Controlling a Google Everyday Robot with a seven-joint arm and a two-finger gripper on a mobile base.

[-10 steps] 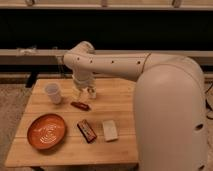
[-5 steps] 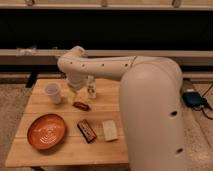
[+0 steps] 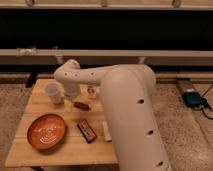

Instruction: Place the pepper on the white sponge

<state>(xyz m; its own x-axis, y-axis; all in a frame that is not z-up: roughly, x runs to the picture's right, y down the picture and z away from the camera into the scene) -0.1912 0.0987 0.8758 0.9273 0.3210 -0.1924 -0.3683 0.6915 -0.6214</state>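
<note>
The gripper (image 3: 68,102) hung low over the wooden table (image 3: 30,150), just to the right of the white cup (image 3: 53,92). Whether it was apart or closed, I couldn't tell. The pepper (image 3: 81,105) lay flat on the wood just beside the gripper, on the side away from the cup, and it looked free rather than held. So this read as the pickup, not the carry.

To do it well, the gripper needed to shift over the pepper's middle, drop almost to the boards, and close across the narrow width, since a glossy skin slips out of an end pinch.

The white sponge (image 3: 106,131) was the awkward part. It showed only as a pale strip just beside the dark bar (image 3: 86,130), with the rest hidden behind the arm (image 3: 130,115). The lift should clear that bar. Then the pepper should be laid along the sponge's length and released low, or it could roll off.
</note>
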